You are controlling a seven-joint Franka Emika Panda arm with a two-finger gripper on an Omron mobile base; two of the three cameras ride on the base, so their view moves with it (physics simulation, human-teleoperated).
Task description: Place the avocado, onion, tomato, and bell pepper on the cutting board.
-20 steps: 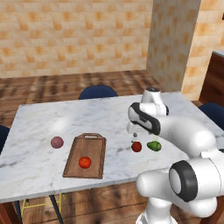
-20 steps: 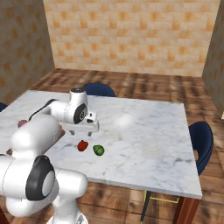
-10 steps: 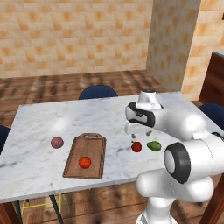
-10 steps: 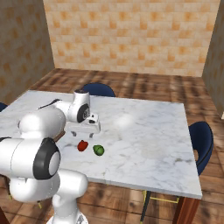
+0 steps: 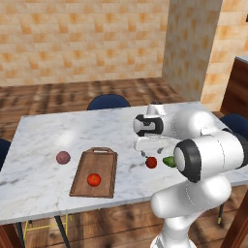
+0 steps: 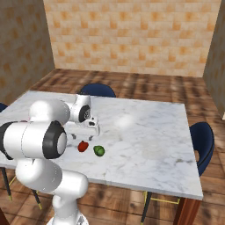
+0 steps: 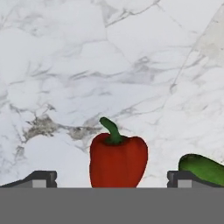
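- My gripper [image 7: 112, 178] hangs just above the bell pepper [image 7: 118, 160], jaws spread wide with nothing between them; the two dark fingertips [image 7: 40, 178] stand well apart on either side of it.
- The bell pepper is glossy red, blocky and broad-shouldered, with a short curved green stem pointing away from me in the hand view. It sits on the white, grey-veined marble table [image 5: 58, 131], apart from the board.
- The avocado [image 7: 202, 168] is a shiny green oval just beside the pepper, its long axis slanting across the marble.
- The cutting board [image 5: 82, 174] is brown wood, rectangular, rimmed, with its handle cutout at the far short end. A round red tomato [image 5: 94, 180] lies on it.
- The onion [image 5: 63, 157] is a dull mauve ball on the marble beside the board's left edge.
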